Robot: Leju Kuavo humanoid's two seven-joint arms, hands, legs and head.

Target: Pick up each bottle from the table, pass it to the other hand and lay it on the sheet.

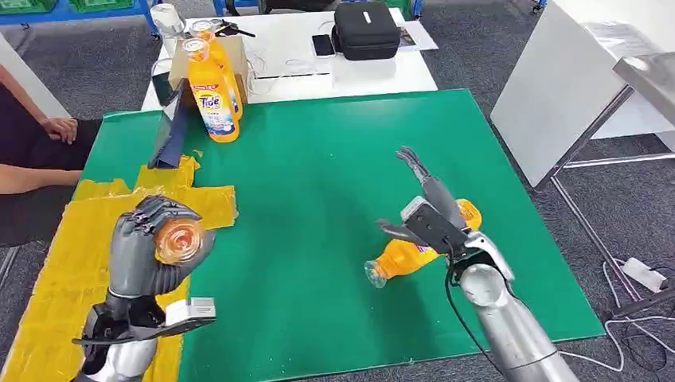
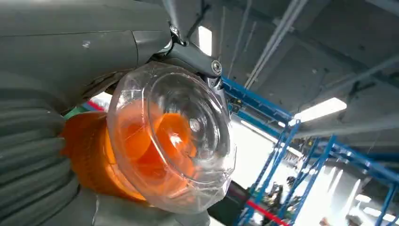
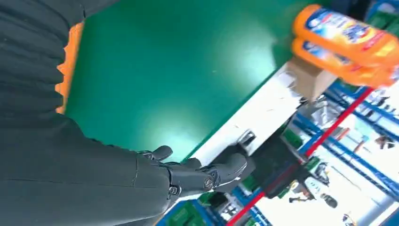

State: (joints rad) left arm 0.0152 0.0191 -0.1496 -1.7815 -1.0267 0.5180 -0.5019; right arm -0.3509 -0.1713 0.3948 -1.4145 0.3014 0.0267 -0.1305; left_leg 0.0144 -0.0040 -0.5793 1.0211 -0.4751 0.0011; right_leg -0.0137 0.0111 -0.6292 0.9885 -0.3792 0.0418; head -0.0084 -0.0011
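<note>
Fingers [image 1: 159, 213] of the left hand [image 1: 147, 255]: wrapped around an orange bottle [image 1: 177, 241], held above the yellow sheet [image 1: 56, 278] at the table's left side; its clear round cap faces up toward the head camera, so its long axis runs roughly along the line of sight, and the base end is hidden below the grip. Left wrist view: same bottle [image 2: 160, 141] seen cap-on, clear cap and orange neck, grey thumb pressed over it. Right hand [image 1: 434, 215]: fingers [image 1: 414, 163] extended and spread, pointing away from the robot, grasping nothing; it is over a second orange bottle [image 1: 398, 259]. Whether it touches that bottle cannot be told. Second bottle: lying on its side on the green table [image 1: 318, 159], long axis running diagonally, its clear end toward the robot and to the left, its orange end away and to the right, partly hidden under the hand. Two upright orange Tide bottles [image 1: 215, 95]: standing at the table's far left corner beside a cardboard box [image 1: 239, 60]. Person's arm [image 1: 32, 171]: resting at the left edge of the table.
</note>
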